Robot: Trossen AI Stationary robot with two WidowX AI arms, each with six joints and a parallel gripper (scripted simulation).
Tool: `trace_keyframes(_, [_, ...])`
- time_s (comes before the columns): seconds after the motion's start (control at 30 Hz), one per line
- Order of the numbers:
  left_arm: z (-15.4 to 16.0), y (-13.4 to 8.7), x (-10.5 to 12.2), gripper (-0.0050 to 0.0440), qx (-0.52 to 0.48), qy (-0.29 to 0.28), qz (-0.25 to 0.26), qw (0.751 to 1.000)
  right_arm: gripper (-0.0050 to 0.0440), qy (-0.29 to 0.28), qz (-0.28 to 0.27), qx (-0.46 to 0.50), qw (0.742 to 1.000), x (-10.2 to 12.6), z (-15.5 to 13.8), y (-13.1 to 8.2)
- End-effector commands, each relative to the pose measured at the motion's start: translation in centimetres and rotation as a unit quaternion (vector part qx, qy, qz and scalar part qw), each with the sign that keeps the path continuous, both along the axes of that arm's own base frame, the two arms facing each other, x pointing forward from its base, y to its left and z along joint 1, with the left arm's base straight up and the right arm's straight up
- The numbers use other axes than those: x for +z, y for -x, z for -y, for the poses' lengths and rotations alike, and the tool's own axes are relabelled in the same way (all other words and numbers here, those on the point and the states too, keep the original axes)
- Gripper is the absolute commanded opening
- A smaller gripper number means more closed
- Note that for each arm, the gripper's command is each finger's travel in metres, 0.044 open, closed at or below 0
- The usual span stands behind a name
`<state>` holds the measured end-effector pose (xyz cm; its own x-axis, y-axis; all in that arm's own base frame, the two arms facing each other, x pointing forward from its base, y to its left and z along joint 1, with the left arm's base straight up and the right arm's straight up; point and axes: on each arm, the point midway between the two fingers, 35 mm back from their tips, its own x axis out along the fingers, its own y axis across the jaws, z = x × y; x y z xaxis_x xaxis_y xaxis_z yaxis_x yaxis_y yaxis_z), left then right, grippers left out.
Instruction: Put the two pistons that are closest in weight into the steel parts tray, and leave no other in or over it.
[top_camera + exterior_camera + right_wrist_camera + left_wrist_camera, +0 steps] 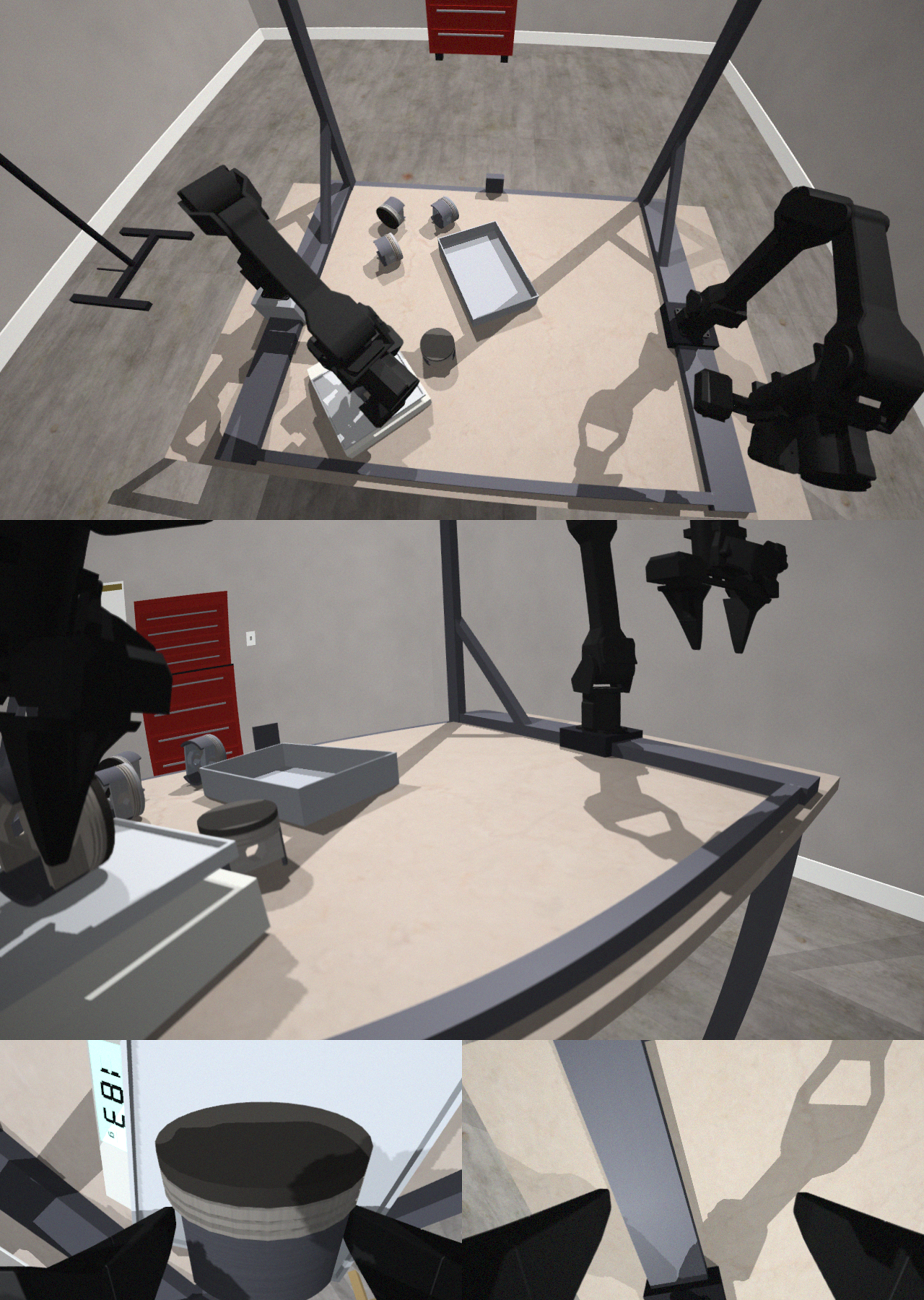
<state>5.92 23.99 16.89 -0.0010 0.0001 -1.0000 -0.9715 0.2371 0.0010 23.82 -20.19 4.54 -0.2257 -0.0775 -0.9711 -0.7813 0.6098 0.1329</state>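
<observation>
Fingers of the right gripper stand wide around the piston on the scale, which could be set rolling by a crooked lift, the tray lying toward one o'clock from overhead

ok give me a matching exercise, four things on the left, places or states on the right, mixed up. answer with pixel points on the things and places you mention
1 steel tray (507, 309) (351, 786)
2 red cabinet (471, 43) (193, 708)
3 right gripper (381, 410) (38, 856) (261, 1217)
4 left gripper (775, 417) (717, 648) (702, 1200)

a fingers on both sides of a piston (98, 836) (263, 1159) at the scale (336, 430) (187, 934) (116, 1181)
b on the floor
c open, nothing between its fingers
d on the table, no piston in it

Pairs: 1-d, 2-b, 3-a, 4-c
</observation>
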Motion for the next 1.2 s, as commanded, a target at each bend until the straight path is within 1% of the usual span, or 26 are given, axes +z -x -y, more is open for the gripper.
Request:
trace_keyframes(0.0, [-0.4, -0.1, 0.5, 0.04, -0.001, -0.008, 0.003, 1.0, 0.0378, 0.009, 0.011, -0.001, 1.0, 0.8, 0.4, -0.3])
trace_keyframes(0.27, [-0.4, -0.1, 0.5, 0.04, -0.001, -0.008, 0.003, 1.0, 0.0378, 0.009, 0.011, -0.001, 1.0, 0.8, 0.4, -0.3])
trace_keyframes(0.4, [-0.4, -0.1, 0.5, 0.04, -0.001, -0.008, 0.003, 1.0, 0.0378, 0.016, 0.02, -0.001, 1.0, 2.1, 0.4, -0.7])
trace_keyframes(0.67, [-0.4, -0.1, 0.5, 0.04, -0.001, -0.008, 0.003, 1.0, 0.0378, 0.015, 0.021, -0.001, 1.0, 3.4, 0.2, -1.0])
trace_keyframes(0.77, [-0.4, -0.1, 0.5, 0.04, -0.001, -0.008, 0.003, 1.0, 0.0378, 0.014, 0.018, -0.001, 1.0, 3.4, 0.2, -1.0])
trace_keyframes(1.17, [-0.4, -0.1, 0.5, 0.04, -0.001, -0.008, 0.003, 1.0, 0.0378, 0.014, 0.019, -0.001, 1.0, 5.4, 0.0, -1.4])
